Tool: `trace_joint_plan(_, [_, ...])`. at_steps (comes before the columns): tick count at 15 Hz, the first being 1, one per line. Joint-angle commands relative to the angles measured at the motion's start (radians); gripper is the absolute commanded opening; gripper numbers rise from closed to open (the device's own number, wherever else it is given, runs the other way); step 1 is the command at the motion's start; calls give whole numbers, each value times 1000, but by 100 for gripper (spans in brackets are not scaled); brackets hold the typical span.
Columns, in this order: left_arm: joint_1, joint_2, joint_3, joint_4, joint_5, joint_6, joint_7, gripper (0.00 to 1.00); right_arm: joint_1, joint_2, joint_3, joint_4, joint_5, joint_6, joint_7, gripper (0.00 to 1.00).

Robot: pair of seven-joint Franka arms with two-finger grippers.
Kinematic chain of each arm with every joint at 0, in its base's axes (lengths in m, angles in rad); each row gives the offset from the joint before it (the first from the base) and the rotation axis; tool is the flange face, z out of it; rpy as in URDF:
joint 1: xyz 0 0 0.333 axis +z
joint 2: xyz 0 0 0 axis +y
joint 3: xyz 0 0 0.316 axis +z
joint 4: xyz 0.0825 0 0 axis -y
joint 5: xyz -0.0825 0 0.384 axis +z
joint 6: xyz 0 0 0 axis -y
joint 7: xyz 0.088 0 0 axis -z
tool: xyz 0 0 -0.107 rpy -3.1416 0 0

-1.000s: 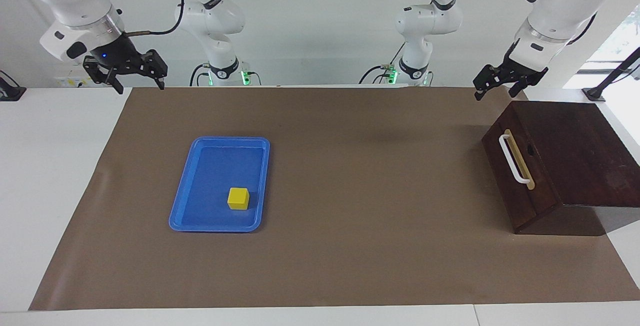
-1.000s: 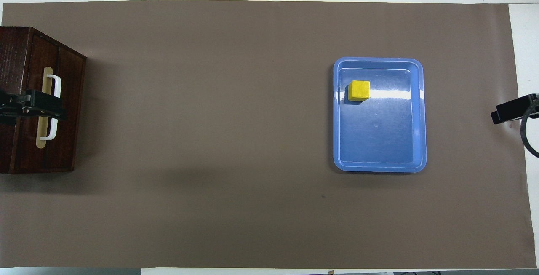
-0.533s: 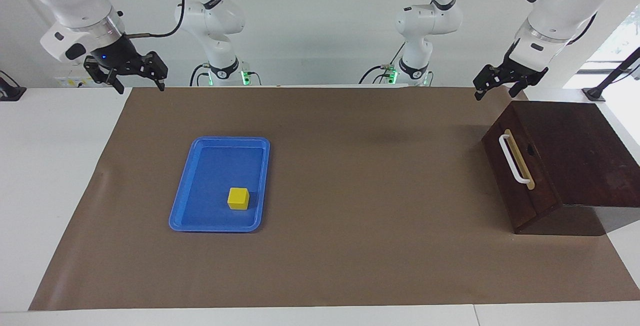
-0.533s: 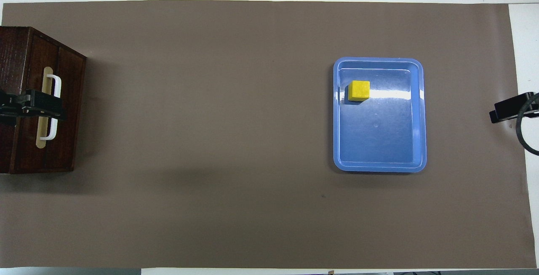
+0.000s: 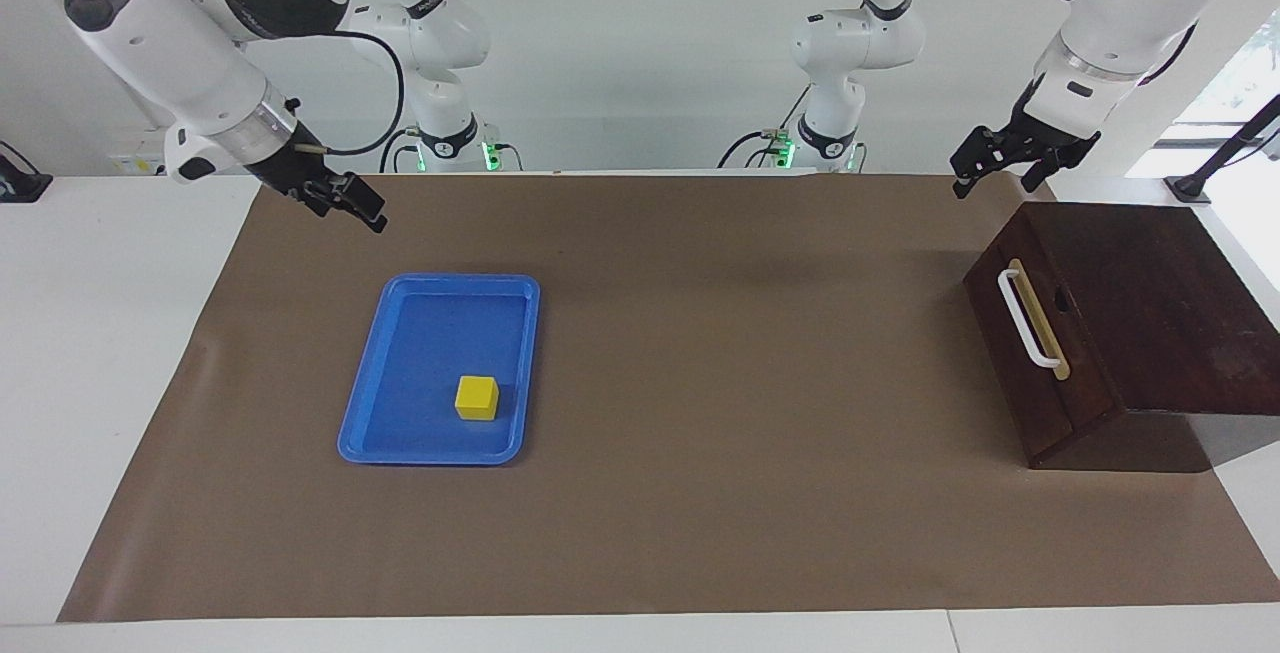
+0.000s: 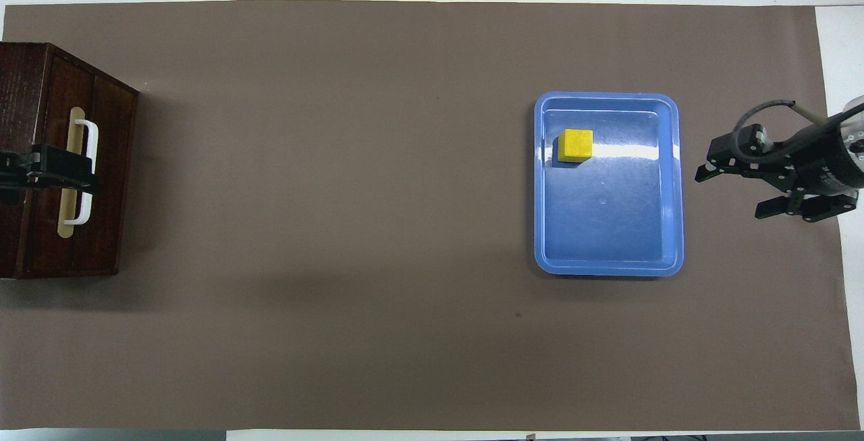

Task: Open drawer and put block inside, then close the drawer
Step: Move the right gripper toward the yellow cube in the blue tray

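Observation:
The drawer [image 5: 1035, 353] is shut in its dark wooden box [image 5: 1150, 303] at the left arm's end of the table, with its white handle [image 5: 1022, 318] facing the table's middle; it also shows in the overhead view [image 6: 101, 177]. The yellow block [image 5: 477, 398] lies in the blue tray [image 5: 440, 281], also in the overhead view [image 6: 576, 145]. My left gripper [image 5: 988, 173] hangs open, high above the box, apart from it; from overhead it [image 6: 74, 172] covers the handle [image 6: 88, 134]. My right gripper [image 5: 355, 211] is open and empty in the air beside the tray [image 6: 607, 98], seen overhead [image 6: 731, 193].
A brown mat [image 5: 700, 333] covers most of the white table. The tray stands toward the right arm's end. The box's base reaches past the mat's edge at the left arm's end.
My right gripper has swung in from the table's end and turned, now over the mat beside the tray. My left gripper has barely moved. Block, tray and drawer are unchanged.

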Motion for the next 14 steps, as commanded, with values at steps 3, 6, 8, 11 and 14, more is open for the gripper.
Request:
trace_joint_plan(3, [-12,-37,-6,-56,5,34,-322,100,-13,120,5,-19,235,140,380,100])
trace_joint_plan(6, [-49,-43,-7,-74,5,41,-530,100,-13,147,3,-89,362,240,493,100])
trace_joint_plan(8, [-55,-91,-9,-175,5,108,-531,100,-18,168,3,-118,429,279,522,100])
trace_joint_plan(11, [-95,-100,-9,-240,6,223,-306,100,-27,286,3,-54,502,274,530,100])
trace_joint_plan(14, [-98,-80,-9,-239,6,222,-155,100,-29,384,-2,-2,571,262,530,100])
